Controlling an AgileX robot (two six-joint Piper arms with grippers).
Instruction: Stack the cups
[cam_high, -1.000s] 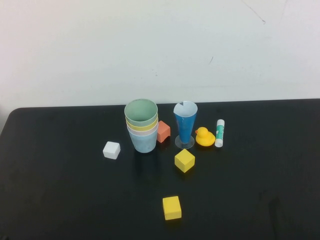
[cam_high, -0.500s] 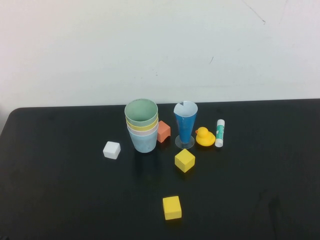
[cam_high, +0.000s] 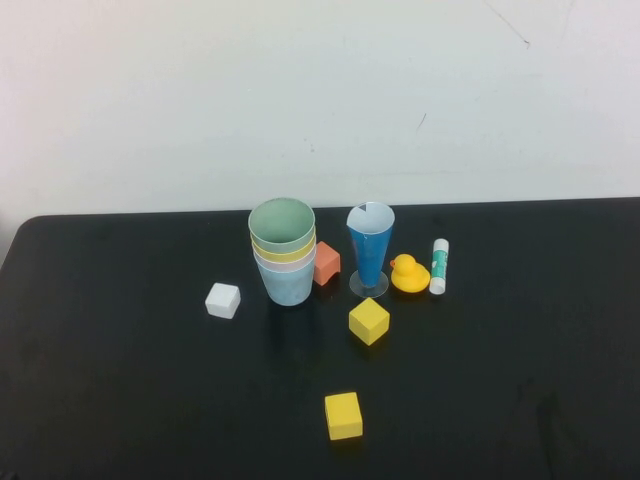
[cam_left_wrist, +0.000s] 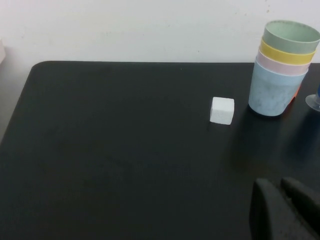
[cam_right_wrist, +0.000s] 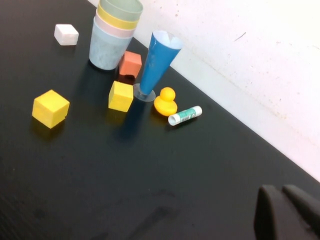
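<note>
Cups (cam_high: 284, 250) nested upright: blue outermost, then pink, yellow, green.

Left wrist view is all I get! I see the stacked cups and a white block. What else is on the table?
Observer: Right beside the cups stands a tall dark-blue cone glass, and next to that a yellow rubber duck.
Operator: Any more blocks?
Observer: Yes, besides your white block there are two yellow blocks nearer the robot, and an orange block tucked against the cups.
Operator: Where's the other gripper?
Observer: The right gripper is shut, pulled back over the table's right side, holding nothing. Your left gripper is shut and empty too.
</note>
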